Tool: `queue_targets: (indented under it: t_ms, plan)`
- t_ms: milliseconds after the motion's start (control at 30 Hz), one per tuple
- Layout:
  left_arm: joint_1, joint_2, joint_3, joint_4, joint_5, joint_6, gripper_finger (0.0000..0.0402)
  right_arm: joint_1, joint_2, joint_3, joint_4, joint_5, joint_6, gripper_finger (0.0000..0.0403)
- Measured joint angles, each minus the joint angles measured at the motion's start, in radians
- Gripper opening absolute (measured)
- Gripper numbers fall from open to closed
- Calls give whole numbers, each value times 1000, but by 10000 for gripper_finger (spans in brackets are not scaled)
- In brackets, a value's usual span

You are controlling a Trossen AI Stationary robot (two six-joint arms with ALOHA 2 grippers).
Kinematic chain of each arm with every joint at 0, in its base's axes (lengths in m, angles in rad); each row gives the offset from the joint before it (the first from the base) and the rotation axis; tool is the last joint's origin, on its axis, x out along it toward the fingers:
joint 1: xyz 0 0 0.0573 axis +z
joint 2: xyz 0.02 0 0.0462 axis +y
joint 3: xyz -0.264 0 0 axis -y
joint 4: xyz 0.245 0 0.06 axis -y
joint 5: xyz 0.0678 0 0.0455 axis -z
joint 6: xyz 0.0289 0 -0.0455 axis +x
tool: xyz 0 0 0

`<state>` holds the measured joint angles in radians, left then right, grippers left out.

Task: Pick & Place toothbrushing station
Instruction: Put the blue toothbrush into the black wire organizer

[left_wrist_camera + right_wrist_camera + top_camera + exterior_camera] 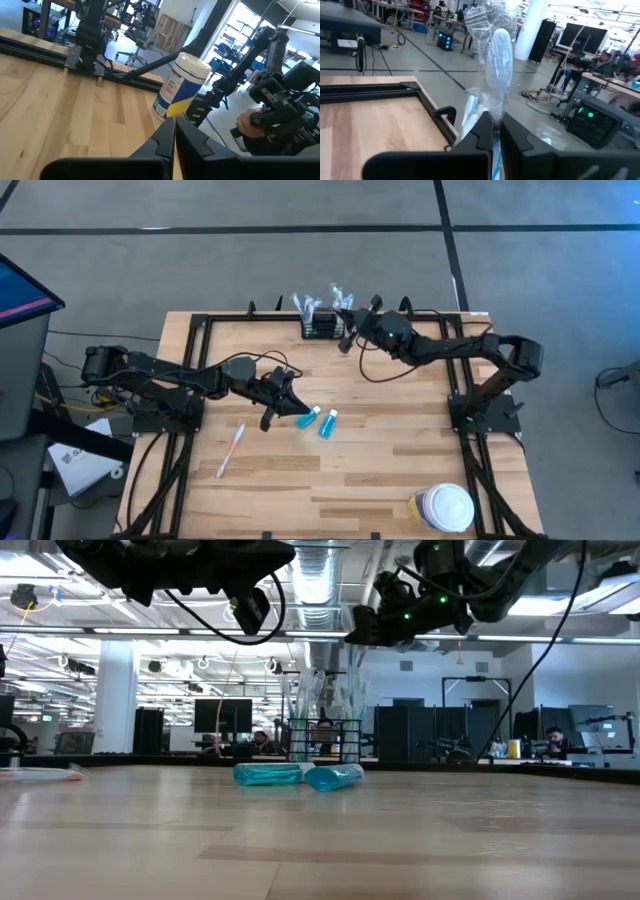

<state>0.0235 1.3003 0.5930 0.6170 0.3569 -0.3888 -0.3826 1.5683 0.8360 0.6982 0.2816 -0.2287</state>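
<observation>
High view: toothbrushing station (320,328), a small black open-topped caddy, sits at the table's (380,460) far edge; my right hand (347,330) pinches a wrapped toothbrush (496,60), my left hand (290,412) is pressed together; caddy contents unclear.

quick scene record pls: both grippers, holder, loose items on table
left gripper: shut, empty, raised beside the blue bottles
right gripper: shut on wrapped toothbrush, over the holder
black holder: far table edge, wrapped items standing in it
blue bottles: two, lying mid-table
toothbrush: flat, left of bottles
white-lidded jar: near right corner
</observation>
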Motion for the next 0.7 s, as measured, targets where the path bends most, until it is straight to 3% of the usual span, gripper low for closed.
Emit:
queue_targets:
  t_ms: [167,700]
  plan:
    - [0,0,0,0,0,3,8,-32,14,0,15,-51,36,1]
    - [0,0,0,0,-11,22,8,-52,24,0,86,-71,67,2]
